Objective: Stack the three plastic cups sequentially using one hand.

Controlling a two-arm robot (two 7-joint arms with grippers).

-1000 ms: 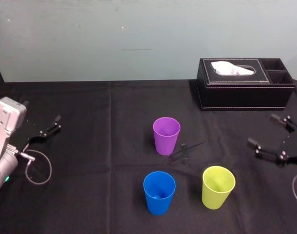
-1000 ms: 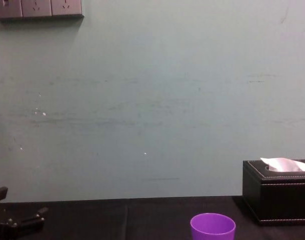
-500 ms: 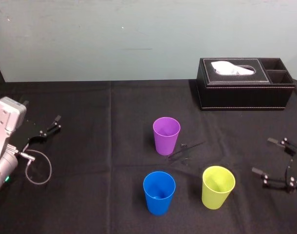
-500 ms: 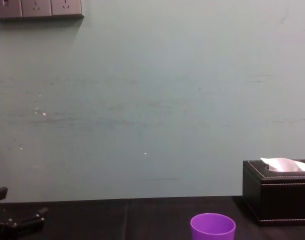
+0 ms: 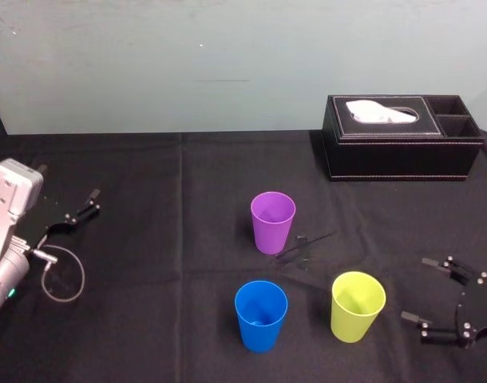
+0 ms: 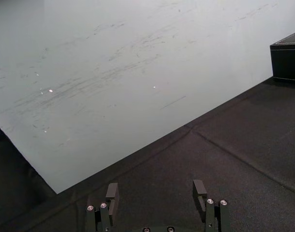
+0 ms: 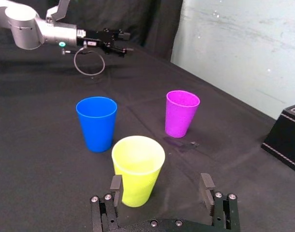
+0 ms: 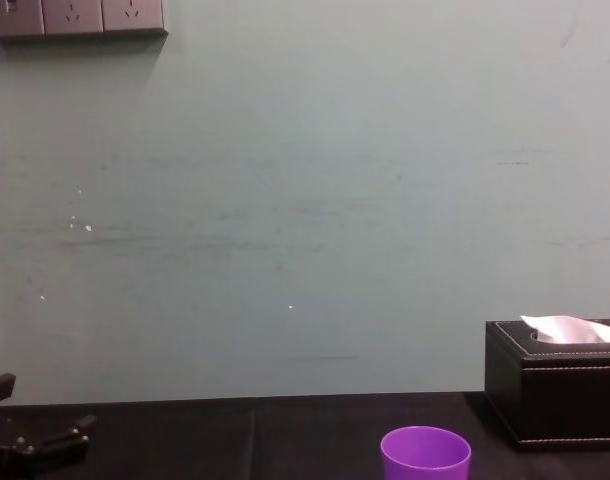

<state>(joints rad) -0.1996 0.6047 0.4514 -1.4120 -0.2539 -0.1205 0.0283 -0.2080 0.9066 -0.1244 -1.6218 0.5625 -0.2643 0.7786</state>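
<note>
Three plastic cups stand upright and apart on the black cloth: a purple cup (image 5: 273,221) (image 7: 181,113) (image 8: 425,455) farthest back, a blue cup (image 5: 261,314) (image 7: 97,123) at the front left and a yellow-green cup (image 5: 357,306) (image 7: 138,169) at the front right. My right gripper (image 5: 424,291) (image 7: 161,188) is open and empty, low at the table's right, just right of the yellow-green cup and pointing at it. My left gripper (image 5: 93,201) (image 6: 156,192) rests open and empty at the far left (image 8: 40,425) (image 7: 123,41).
A black tissue box (image 5: 401,136) (image 8: 557,378) (image 7: 287,137) with side compartments sits at the back right by the wall. A small dark flat piece (image 5: 305,243) (image 7: 181,144) lies right of the purple cup. A cable loop (image 5: 61,274) lies by the left arm.
My right gripper has moved toward the table's front and slightly leftward, closing in on the yellow-green cup from its right. The cups and the left arm have stayed still.
</note>
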